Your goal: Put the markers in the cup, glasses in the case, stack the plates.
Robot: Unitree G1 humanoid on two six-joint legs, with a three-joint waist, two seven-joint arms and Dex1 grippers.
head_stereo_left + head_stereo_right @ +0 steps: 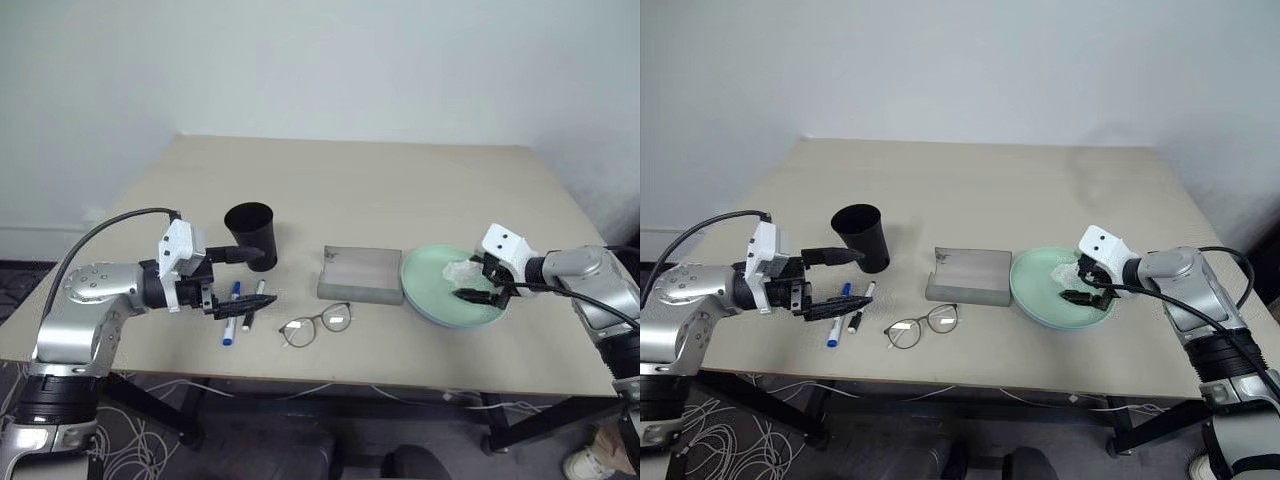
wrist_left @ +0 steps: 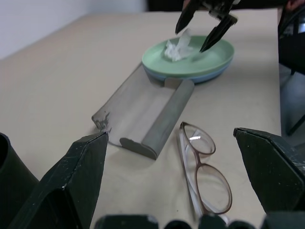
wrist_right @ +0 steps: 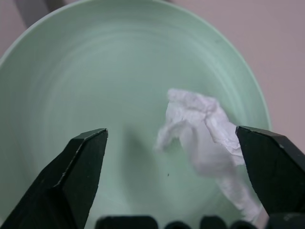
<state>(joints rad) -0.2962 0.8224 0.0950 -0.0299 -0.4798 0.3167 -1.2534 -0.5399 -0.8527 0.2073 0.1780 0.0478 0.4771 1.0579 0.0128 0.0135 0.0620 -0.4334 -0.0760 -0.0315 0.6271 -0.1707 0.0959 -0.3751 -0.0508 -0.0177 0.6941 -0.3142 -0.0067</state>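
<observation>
Mint-green plate [image 1: 440, 300] sits on the light blue plate [image 2: 209, 76], so the stacking looks done, though a small white wad of plastic [image 3: 209, 143] lies in the top plate. Everything else appears left to do. Two markers, one blue-capped [image 1: 232, 325] and one black-capped [image 1: 252, 312], lie side by side on the bench [image 1: 400, 180] just in front of the single black cup [image 1: 252, 235], which stands upright and looks empty. One pair of glasses [image 1: 316, 325] rests on the bench just in front of the one grey case [image 1: 360, 275], which lies beside the plates and, seen from the left wrist, is open like a trough. The left tool [image 1: 245, 280] hangs over the markers near the cup with its fingers spread and nothing between them. The right tool [image 1: 478, 292] hovers over the green plate, fingers wide apart either side of the wad, gripping nothing. Count: two plates, two markers, one cup, one case, one pair of glasses, one wad.
</observation>
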